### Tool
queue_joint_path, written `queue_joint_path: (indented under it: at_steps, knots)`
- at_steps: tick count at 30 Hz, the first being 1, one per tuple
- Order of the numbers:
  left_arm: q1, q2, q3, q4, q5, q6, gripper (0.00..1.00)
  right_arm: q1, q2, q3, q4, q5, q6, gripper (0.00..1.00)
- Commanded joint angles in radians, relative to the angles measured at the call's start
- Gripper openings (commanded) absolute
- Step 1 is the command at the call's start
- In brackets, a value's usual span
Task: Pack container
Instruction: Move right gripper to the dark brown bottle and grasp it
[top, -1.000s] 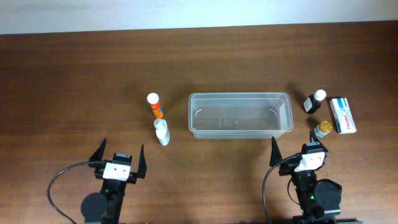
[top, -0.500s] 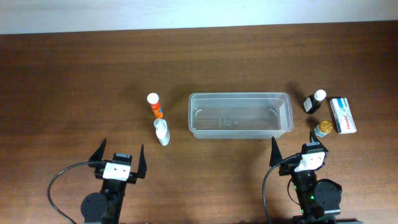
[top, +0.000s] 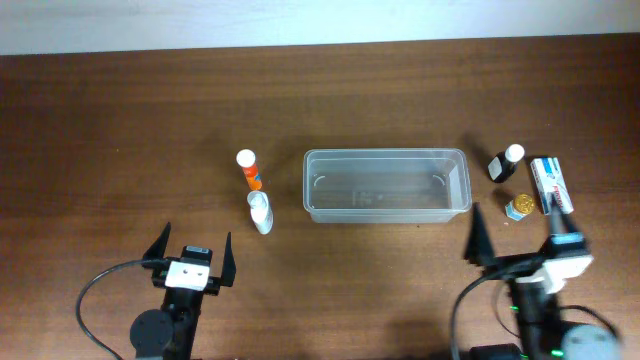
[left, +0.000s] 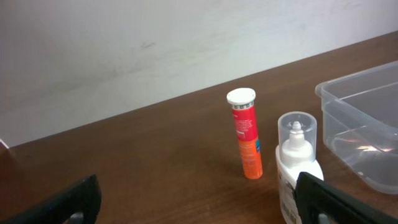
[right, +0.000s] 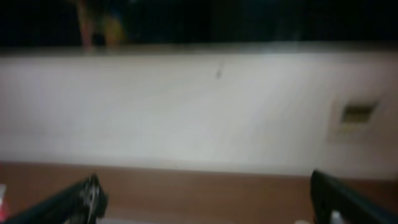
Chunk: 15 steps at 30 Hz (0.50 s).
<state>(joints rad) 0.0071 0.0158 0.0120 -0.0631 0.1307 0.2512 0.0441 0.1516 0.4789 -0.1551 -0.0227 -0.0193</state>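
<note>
The clear plastic container (top: 386, 184) sits empty mid-table; its corner shows in the left wrist view (left: 364, 124). Left of it stand an orange tube with a white cap (top: 249, 170) (left: 244, 134) and a white bottle with a clear cap (top: 260, 212) (left: 298, 165). Right of it are a dark bottle with a white cap (top: 505, 163), a small gold-capped jar (top: 519, 207) and a white and blue box (top: 550, 184). My left gripper (top: 190, 255) (left: 199, 202) is open and empty near the front edge. My right gripper (top: 520, 240) (right: 205, 199) is open and empty, raised, its view blurred.
The brown wooden table (top: 120, 130) runs to a pale wall at the back (left: 124, 56). Black cables loop from both arm bases at the front edge.
My right arm has lifted and shifted right and forward, its fingers still open over the table beside the jar and box. The left arm and the objects have not moved.
</note>
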Motion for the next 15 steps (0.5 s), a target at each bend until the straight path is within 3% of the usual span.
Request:
queue_joint_path:
  at_steps: [1, 2, 6, 10, 15]
  knots:
    - [0.002, -0.009, -0.003, -0.005, 0.01, 0.012, 0.99, 0.007, 0.295, 0.38, -0.179, 0.157, -0.16, 0.99]
    - [0.002, -0.009, -0.003, -0.005, 0.01, 0.012, 0.99, 0.007, 0.325, 0.414, -0.204, 0.164, -0.163, 0.99]
    - [0.002, -0.009, -0.003, -0.005, 0.01, 0.012, 0.99, -0.05, 0.802, 0.94, -0.622, 0.213, -0.164, 0.99]
    - [0.002, -0.009, -0.003, -0.005, 0.011, 0.012, 0.99, -0.187, 1.124, 1.31, -0.943, 0.097, -0.167, 0.99]
    - [0.002, -0.009, -0.003, -0.005, 0.01, 0.012, 0.99, -0.346, 1.468, 1.62, -1.238, -0.056, -0.162, 0.98]
